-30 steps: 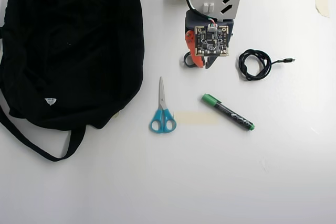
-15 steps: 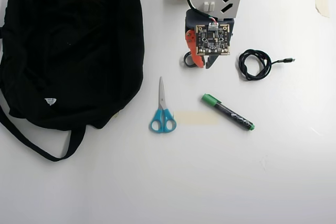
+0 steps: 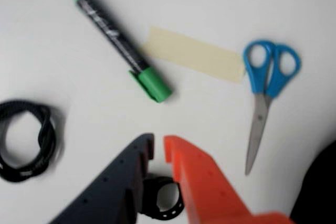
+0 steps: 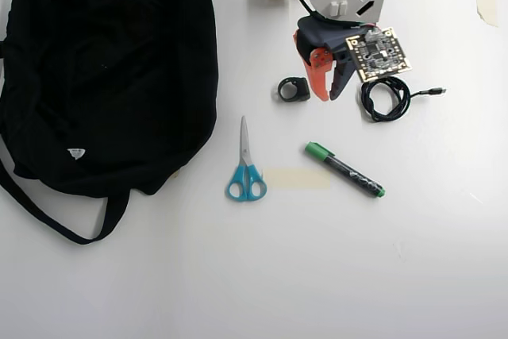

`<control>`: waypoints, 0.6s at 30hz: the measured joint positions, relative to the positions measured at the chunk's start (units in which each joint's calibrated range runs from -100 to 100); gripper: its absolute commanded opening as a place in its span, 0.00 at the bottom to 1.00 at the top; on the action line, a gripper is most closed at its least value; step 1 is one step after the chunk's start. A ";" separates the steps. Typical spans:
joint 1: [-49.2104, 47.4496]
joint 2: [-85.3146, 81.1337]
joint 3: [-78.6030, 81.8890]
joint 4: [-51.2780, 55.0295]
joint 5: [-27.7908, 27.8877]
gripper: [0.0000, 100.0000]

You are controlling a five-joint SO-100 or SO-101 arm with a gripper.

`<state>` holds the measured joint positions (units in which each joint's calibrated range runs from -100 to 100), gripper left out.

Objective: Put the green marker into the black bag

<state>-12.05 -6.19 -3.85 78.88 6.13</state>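
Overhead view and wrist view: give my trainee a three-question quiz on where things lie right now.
1. True or false: the gripper is holding the green marker.
2. In the overhead view, what lies between the scissors and the marker?
A. a coiled cable
B. a strip of tape
C. a battery
3. Fill in: in the overhead view the black bag lies to the ___ of the scissors.

Key:
1. False; the marker lies on the table, apart from the empty gripper.
2. B, the strip of tape.
3. left.
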 measured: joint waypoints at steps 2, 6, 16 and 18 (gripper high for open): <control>-0.81 0.00 0.00 0.00 1.32 0.02; -2.13 0.00 0.00 1.98 5.81 0.02; -3.09 1.41 0.00 4.89 16.75 0.02; -3.16 3.49 0.00 4.89 18.22 0.02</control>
<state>-15.21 -2.70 -3.85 83.77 24.35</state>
